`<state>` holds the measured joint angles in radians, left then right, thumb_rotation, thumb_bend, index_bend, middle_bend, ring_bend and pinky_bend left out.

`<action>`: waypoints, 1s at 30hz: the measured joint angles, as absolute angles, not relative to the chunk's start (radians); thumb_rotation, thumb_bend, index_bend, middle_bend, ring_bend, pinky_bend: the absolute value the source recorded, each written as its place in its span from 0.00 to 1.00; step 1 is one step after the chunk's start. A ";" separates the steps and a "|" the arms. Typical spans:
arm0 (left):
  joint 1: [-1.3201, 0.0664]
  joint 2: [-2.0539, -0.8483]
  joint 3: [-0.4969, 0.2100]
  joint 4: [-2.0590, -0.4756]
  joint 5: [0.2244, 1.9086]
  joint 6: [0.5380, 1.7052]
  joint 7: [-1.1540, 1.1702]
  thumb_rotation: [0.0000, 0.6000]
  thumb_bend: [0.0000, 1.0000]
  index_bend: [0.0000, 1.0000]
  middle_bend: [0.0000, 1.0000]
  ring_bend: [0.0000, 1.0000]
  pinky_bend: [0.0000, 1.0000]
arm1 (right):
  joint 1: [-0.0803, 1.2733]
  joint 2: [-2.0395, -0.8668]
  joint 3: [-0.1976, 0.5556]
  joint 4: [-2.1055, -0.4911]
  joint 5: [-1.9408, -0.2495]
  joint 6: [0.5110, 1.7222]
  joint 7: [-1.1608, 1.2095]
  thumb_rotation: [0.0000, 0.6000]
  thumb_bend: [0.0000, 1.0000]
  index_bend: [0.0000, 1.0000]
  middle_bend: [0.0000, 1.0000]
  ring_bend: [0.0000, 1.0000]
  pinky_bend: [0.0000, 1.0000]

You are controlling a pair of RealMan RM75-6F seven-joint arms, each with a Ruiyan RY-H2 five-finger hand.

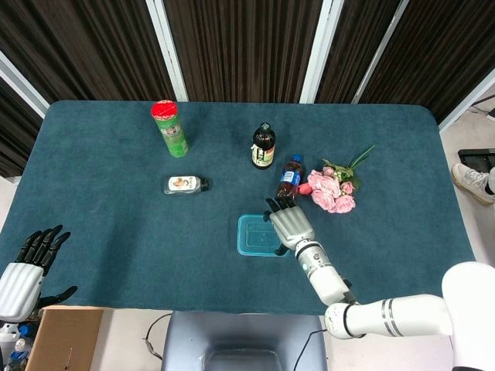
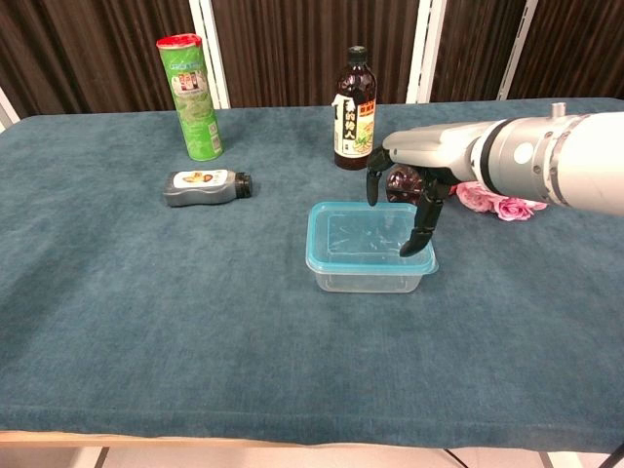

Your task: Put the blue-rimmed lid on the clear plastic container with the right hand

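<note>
Lid [image 2: 363, 234] w/ blue rim sits on the clear container [image 2: 369, 276], near-centre of table [image 2: 146, 322], so the job looks basically done. Right hand [image 2: 414, 185] hangs just above its far-right corner, fingers loose, grasping nothing. Left hand [image 1: 27, 267] idle at near-left edge, fingers spread.

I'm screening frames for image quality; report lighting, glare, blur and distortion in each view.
Head view: even overhead light, sharp; the table edges bow outward, a wide-angle effect; the right robot hand throws little shadow. Chest view: also sharp, with faint reflections on the blue-rimmed lid over the clear plastic container, a soft shadow under it, and no motion blur on the hand.
</note>
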<state>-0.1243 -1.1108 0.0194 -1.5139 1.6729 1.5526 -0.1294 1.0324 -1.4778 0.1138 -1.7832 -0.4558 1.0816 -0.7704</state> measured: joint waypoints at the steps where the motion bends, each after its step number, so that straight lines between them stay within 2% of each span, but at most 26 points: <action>1: -0.124 -1.111 0.019 -1.513 1.674 1.553 -0.130 1.00 0.44 0.00 0.00 0.00 0.09 | 1.032 -1.482 0.113 -1.778 -0.460 1.083 -0.770 1.00 0.22 0.49 0.16 0.04 0.15; 15: -0.124 -1.113 0.018 -1.506 1.675 1.559 -0.137 1.00 0.44 0.00 0.00 0.00 0.09 | 1.031 -1.521 0.113 -1.733 -0.473 1.089 -0.786 1.00 0.22 0.43 0.16 0.03 0.13; 30: -0.124 -1.113 0.019 -1.508 1.678 1.561 -0.138 1.00 0.44 0.00 0.00 0.00 0.09 | 1.030 -1.522 0.110 -1.723 -0.461 1.081 -0.802 1.00 0.22 0.45 0.16 0.03 0.13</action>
<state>-0.1239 -1.1126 0.0192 -1.5076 1.6776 1.5606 -0.1376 1.0304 -1.5217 0.1097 -1.7226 -0.4615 1.0807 -0.8025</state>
